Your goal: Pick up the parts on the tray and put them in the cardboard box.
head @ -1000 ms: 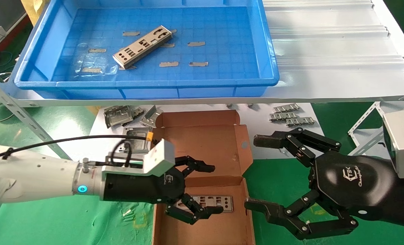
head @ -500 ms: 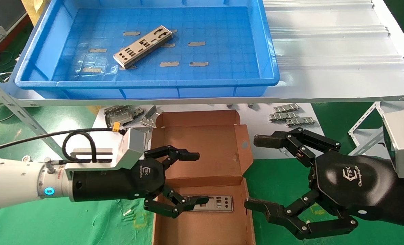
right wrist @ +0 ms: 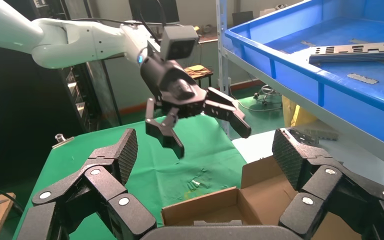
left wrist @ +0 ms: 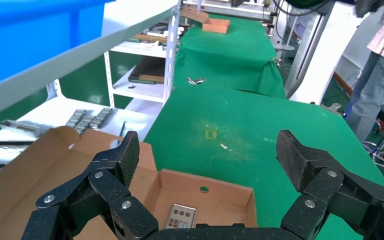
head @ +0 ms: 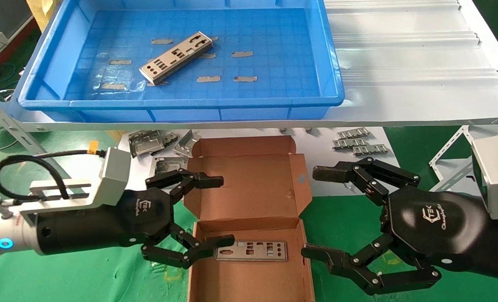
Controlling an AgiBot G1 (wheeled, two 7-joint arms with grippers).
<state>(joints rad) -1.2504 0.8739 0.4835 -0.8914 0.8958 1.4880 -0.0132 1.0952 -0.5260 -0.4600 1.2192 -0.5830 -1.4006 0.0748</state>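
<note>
At the box's left wall: left gripper [head: 217, 212] hangs with jaws spread wide and nothing between them; its lower fingertip overlaps the left end of the boxed plate [head: 252, 251] in the head view, contact or clearance cannot be told
Step in hand: one delivery looks complete, judged from a part lying flat on the floor of the cardboard box [head: 249, 268] and the left jaws released; the gripper sits at the box's 9 o'clock edge
Boxed plate: lies lengthwise across the far part of the box floor, just below the lid hinge; the left wrist view shows its end [left wrist: 180, 216] down inside the box, below and between the open jaws
Remaining part [head: 176, 56]: rests in the tray [head: 333, 90] on the upper shelf, slanted, its long axis running from 8 o'clock to 2 o'clock, left of the tray's middle among grey tape scraps [head: 208, 79]; well apart from both grippers
Next move, as a judgement: the left arm needs to rise clear of the box wall, travel toward 12 o'clock over the tray rim, turn the jaws to span the plate's narrow width, and descend; a thick plate offers tall sides to catch
Right gripper [head: 309, 212]: idle at the box's 3 o'clock side over the green counter [head: 85, 277], jaws wide apart and empty
Other items: squarish stamped pieces [head: 146, 142] and ridged strips [head: 358, 144] lie beyond the box, not part of the job
</note>
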